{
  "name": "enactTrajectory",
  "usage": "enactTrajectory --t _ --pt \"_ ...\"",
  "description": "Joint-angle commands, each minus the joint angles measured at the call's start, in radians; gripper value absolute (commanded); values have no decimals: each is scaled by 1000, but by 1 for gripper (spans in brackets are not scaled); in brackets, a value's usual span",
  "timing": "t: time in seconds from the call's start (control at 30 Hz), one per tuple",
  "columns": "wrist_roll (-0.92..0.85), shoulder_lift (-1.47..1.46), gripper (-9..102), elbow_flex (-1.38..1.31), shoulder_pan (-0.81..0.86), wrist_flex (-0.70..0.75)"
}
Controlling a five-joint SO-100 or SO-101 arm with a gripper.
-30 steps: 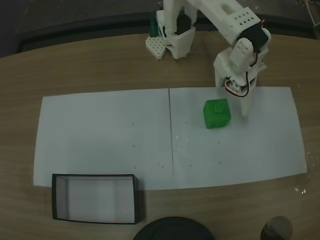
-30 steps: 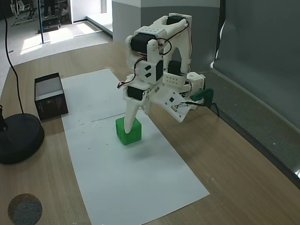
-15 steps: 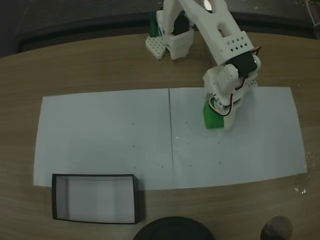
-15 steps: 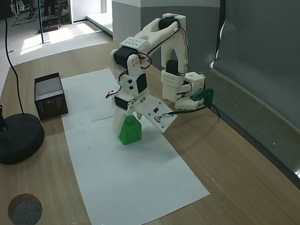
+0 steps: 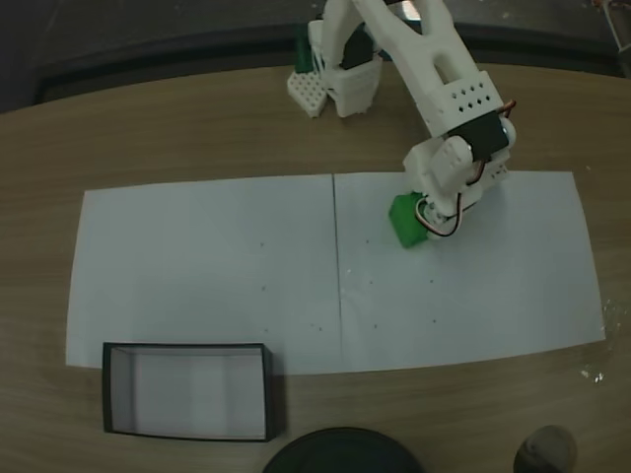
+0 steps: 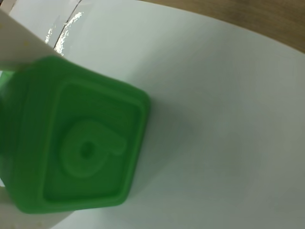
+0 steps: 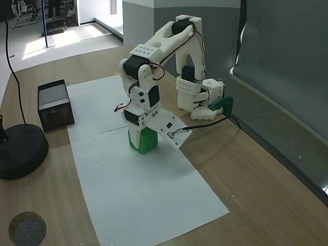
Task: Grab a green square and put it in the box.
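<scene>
From the fixed view that looks down on the table, I see the white arm [image 5: 434,69] reaching over the right sheet of white paper [image 5: 197,266]. The gripper [image 5: 426,219] is low over the paper, and the green square [image 5: 404,221] sits directly under it, so that I see only the left part of the cube sticking out past the white wrist. From here I cannot see the fingers well. The box [image 5: 187,389] lies far from the cube, at the lower left, half on the paper edge and half on the wooden table [image 5: 197,128]. A round black disc [image 5: 340,451] is at the bottom edge.

In the wrist view the green square [image 6: 76,143] is very near the lens, on the left side, with its raised round stud facing the camera. A white finger [image 6: 19,40] presses on its upper left edge (the other finger I can see only as a pale sliver at the lower left corner). The cube looks tilted over the paper [image 6: 214,119].

In the other fixed view the gripper [image 7: 141,138] stands almost vertical, and the green square [image 7: 143,141] is pinched between its fingers, at or just above the paper [image 7: 133,195]. The box [image 7: 54,105] stands well apart at the left.
</scene>
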Motion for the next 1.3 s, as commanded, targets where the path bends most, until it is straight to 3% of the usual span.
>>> enactTrajectory --t 0.0,0.23,0.5,0.7,0.97,1.27 --pt "5 29 12 -44 9 -2" --pt "-3 153 11 -242 75 92" --pt "-3 365 11 -650 382 138" --pt "9 311 11 -696 646 -95" --pt "43 71 11 -710 724 -351" --pt "37 -118 11 -712 799 -526"
